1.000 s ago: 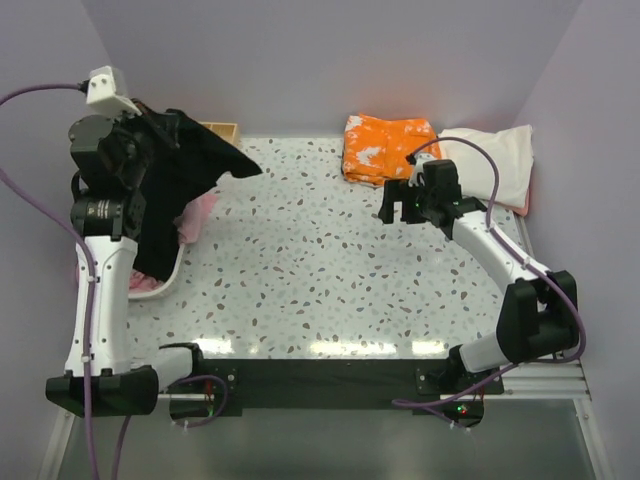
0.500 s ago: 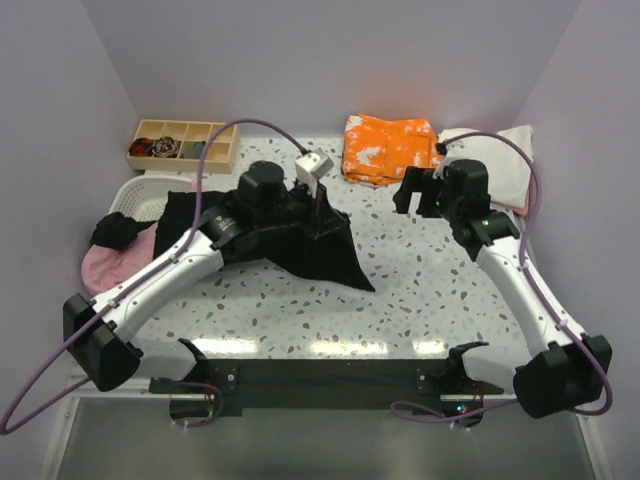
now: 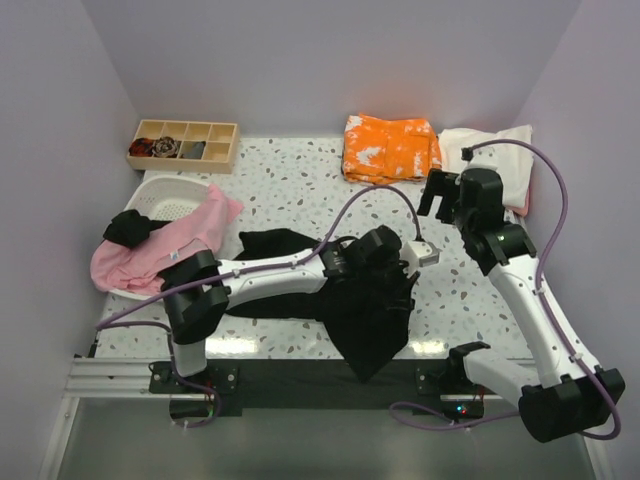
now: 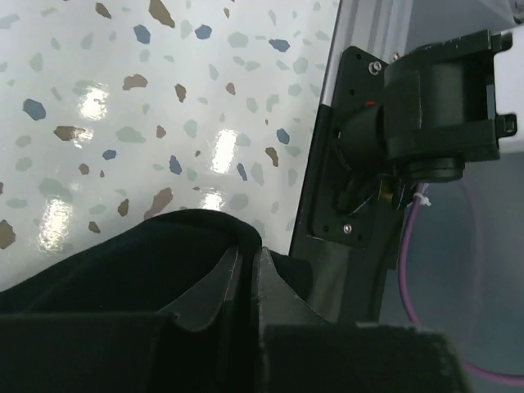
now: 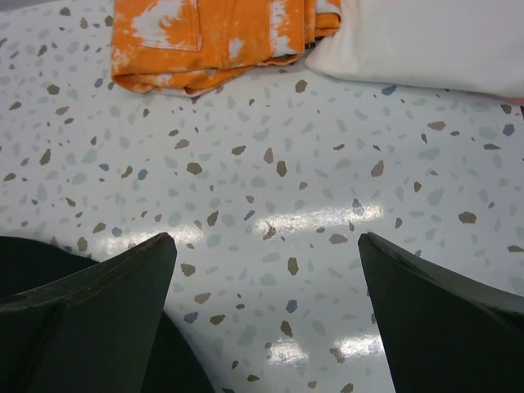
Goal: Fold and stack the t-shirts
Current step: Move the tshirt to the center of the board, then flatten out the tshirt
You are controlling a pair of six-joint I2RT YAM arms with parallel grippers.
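On speckled table (image 3: 300,190) near edge | left gripper (image 4: 247,250) pinches limp black t-shirt (image 3: 365,320)

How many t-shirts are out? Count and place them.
5: black one in the left fingers, orange and cream at the far edge, a folded pink one under the cream, pink over the basket; dark lump there may be another.

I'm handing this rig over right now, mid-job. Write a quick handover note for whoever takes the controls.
Left end effector: shut on the black t-shirt, arm reaching across to the right. The shirt is crumpled, and part of it hangs over the near edge of the table.
Right end effector: open, empty, hovering over bare table near the back right.
Orange t-shirt and cream t-shirt: folded, side by side at the back right, the cream on top of a folded pink one.
Other pink t-shirt: unfolded, draped over the white basket at left.
Left to do: spread and fold the black one, fold the other pink one, stack them all.
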